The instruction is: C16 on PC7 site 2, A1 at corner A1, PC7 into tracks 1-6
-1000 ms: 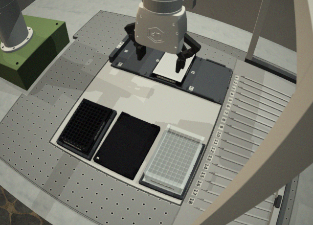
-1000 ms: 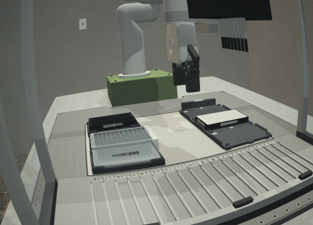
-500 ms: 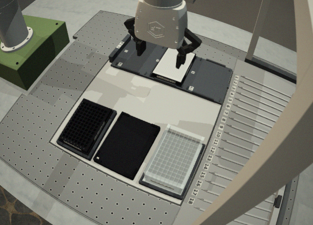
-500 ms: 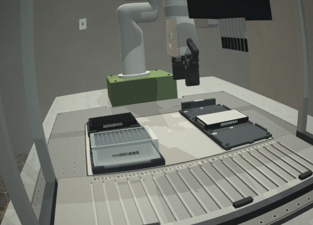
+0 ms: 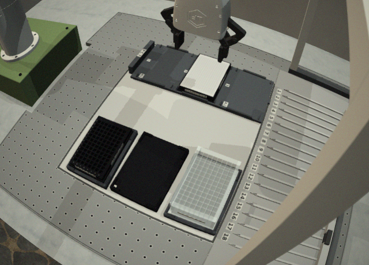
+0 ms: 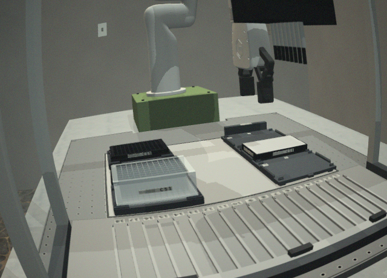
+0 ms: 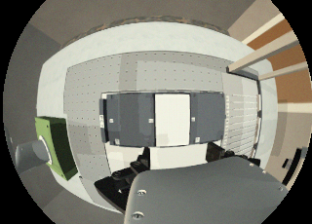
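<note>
The dark carrier PC7 (image 5: 202,80) lies on the apron in front of the low-numbered tracks, its handle (image 5: 140,56) at the left end. The white 384-well plate C16 (image 5: 205,75) sits on its middle site; it also shows in the exterior view (image 6: 274,146) and the wrist view (image 7: 172,119). The sites on either side of it are empty. My gripper (image 5: 200,51) is open and empty, raised high above the carrier (image 6: 256,92). The black plate C15 (image 5: 101,150) sits on nest S1. The clear deep-well block C51 (image 5: 204,188) sits on nest S3. Nest S2 (image 5: 150,170) is empty.
The rails (image 5: 293,143) with numbered tracks run along the right of the apron. The green arm base (image 5: 36,56) stands at the far left. A dark instrument head (image 6: 282,6) hangs above the gripper. A frame post (image 5: 302,33) stands behind the rails.
</note>
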You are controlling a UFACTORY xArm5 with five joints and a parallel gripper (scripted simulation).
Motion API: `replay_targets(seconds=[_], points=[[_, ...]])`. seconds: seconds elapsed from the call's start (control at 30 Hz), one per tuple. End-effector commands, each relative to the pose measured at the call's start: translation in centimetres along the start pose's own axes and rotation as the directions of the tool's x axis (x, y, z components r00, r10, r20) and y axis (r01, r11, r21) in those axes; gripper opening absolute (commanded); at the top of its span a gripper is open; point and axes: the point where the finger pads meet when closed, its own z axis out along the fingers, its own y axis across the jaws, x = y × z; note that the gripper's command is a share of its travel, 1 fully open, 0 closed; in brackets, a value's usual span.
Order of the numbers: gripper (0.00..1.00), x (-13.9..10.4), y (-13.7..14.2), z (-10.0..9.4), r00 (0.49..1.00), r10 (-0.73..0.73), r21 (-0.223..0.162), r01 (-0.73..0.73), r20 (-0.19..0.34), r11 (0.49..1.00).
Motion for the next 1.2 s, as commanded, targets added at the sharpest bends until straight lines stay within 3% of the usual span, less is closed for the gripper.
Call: replay_targets(seconds=[0.0, 0.87, 1.17], points=[[1.0, 1.9, 0.2, -0.2, 1.0, 0.0, -0.004, 0.0, 0.0, 1.0], [1.0, 13.9, 0.2, -0.3, 1.0, 0.0, -0.009, 0.0, 0.003, 1.0], [1.0, 13.9, 0.2, -0.3, 1.0, 0.0, -0.009, 0.0, 0.003, 1.0]])
